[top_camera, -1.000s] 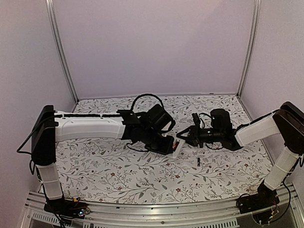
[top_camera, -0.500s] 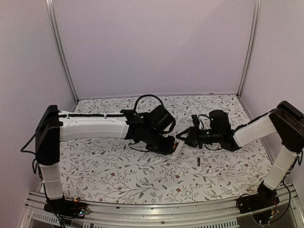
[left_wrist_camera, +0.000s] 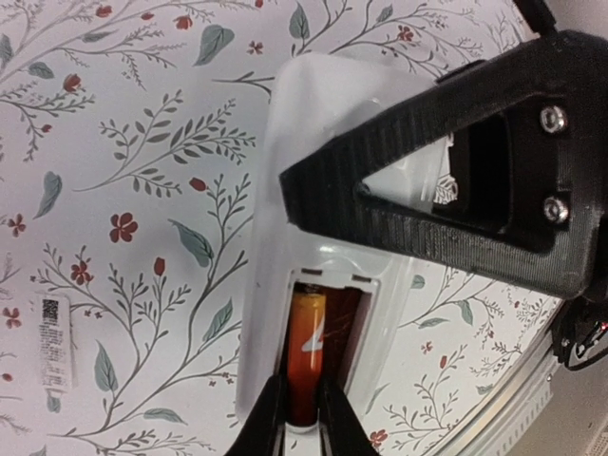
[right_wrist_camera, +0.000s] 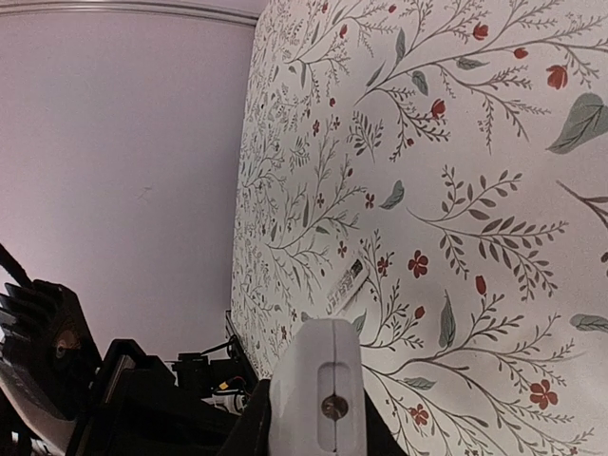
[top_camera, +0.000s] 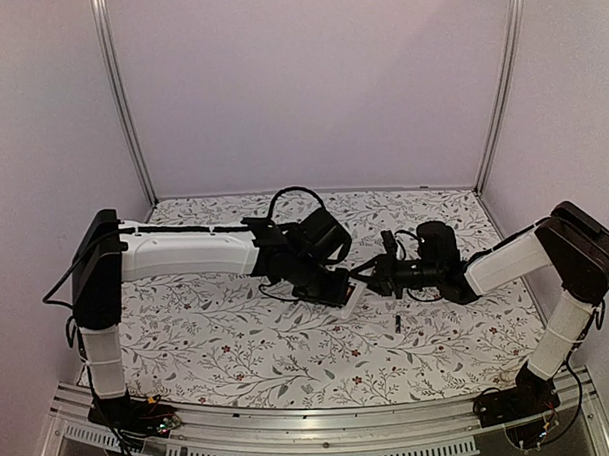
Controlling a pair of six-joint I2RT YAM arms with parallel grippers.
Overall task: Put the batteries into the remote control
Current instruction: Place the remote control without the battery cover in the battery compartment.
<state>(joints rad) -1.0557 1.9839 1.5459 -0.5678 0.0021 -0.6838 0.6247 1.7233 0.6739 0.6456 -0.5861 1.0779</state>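
Left of centre in the overhead view, your left pincer (top_camera: 338, 287) is clamped on the orange-red battery in the remote control (top_camera: 354, 298). The remote juts out white from the pincer's right side, at the middle of the flowered table (top_camera: 218, 341). From the left wrist you see one black finger (left_wrist_camera: 418, 190) lying slantwise across the remote's upper half; its partner is hidden behind the casing. Below that finger the battery bay is open. The orange-red battery (left_wrist_camera: 306, 353) lies lengthwise inside it, at the lower middle of the frame. Meeting the remote from the right, your right pincer (top_camera: 371, 282) is closed on the casing, with the left pincer's two fingertips (left_wrist_camera: 269, 425) pressed against either side of the battery's near end at the bottom edge. Further right and lower, the black battery (top_camera: 397, 320) lies alone on the table, apart from both pincers.
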